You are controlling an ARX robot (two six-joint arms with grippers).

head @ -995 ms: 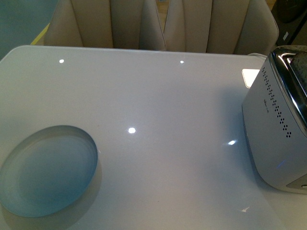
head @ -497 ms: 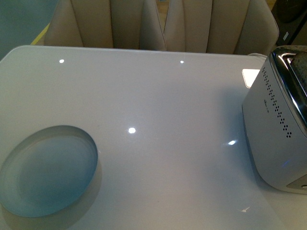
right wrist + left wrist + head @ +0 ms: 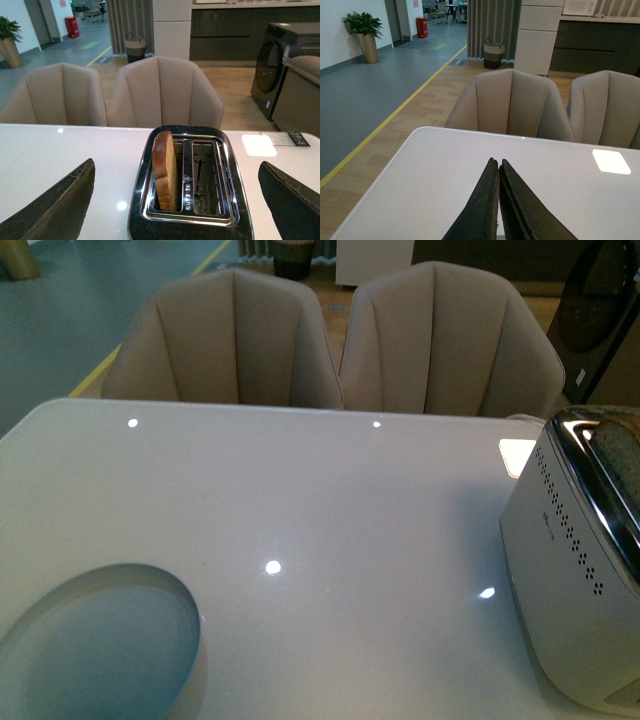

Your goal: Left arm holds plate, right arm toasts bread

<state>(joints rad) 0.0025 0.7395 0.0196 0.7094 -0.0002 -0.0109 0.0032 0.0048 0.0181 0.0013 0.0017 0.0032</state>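
Note:
The pale blue-grey plate [image 3: 95, 655] lies empty on the white table at the near left, partly cut off by the front view's edge. A brown bread slice [image 3: 165, 167] stands upright in one slot of the white and chrome toaster [image 3: 235, 200]; its top also shows at the toaster [image 3: 565, 590] on the right, as bread [image 3: 618, 455]. My right gripper [image 3: 176, 166] hangs open above the toaster, a finger on either side of it, holding nothing. My left gripper [image 3: 496, 162] is shut and empty above bare table, with the plate out of its view. Neither arm shows in the front view.
Two beige chairs [image 3: 330, 340] stand behind the table's far edge. The toaster's second slot [image 3: 207, 175] is empty. A washing machine [image 3: 272, 70] and cabinets lie beyond the table, and a bright light patch [image 3: 611, 161] sits on the tabletop.
The front view has tilted up: plate, toaster and table edge sit lower in the picture and the chairs show more fully. Plate and toaster keep their places on the table.

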